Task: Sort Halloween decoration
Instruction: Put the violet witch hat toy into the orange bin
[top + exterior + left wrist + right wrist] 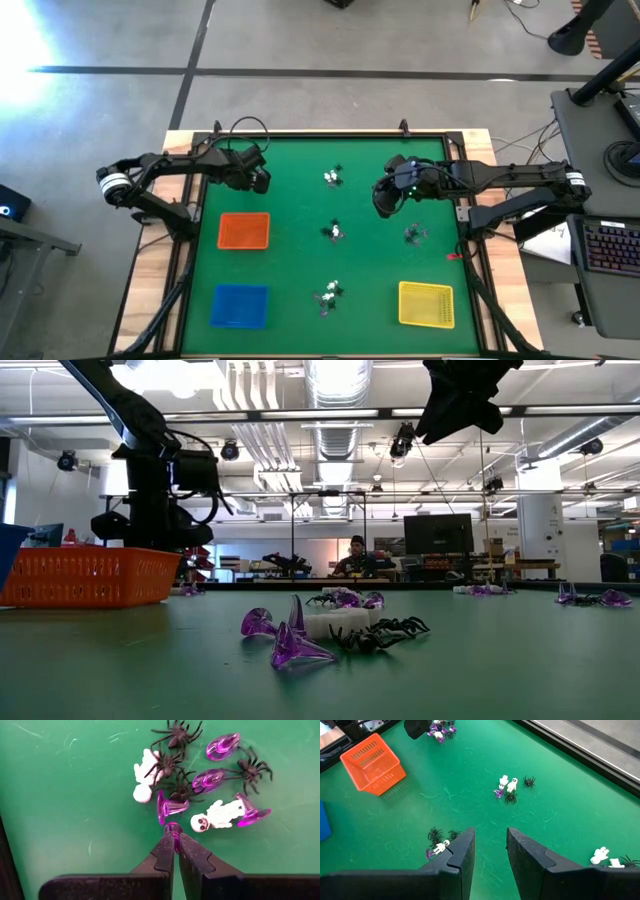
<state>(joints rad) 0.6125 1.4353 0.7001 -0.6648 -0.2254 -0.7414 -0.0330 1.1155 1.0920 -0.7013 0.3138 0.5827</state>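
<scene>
The Halloween decoration lies in small heaps on the green table: one (333, 178) at the far middle, one (336, 232) at the centre, one (328, 295) near the front, one (413, 235) toward the right. Another heap (200, 785) of black spiders, white skeletons and purple pieces lies right before my left gripper (173, 837), which is shut on a small purple trinket (172, 827) beside the orange tray's far side (258, 180). My right gripper (490, 847) hangs open high above the table's middle right (385, 200), with nothing between its fingers. My left gripper pinches the small purple trinket (173, 828) between the very ends of its two fingers (162, 851). The fingers come steeply from above, pointing down at the near rim of the heap. Whether the trinket is off the table I cannot tell.
An orange tray (244, 231) stands just in front of the left gripper, a blue tray (240, 305) at the front left, a yellow tray (426, 304) at the front right. A raised frame (300, 135) edges the table. A person sits far behind the table (357, 558).
</scene>
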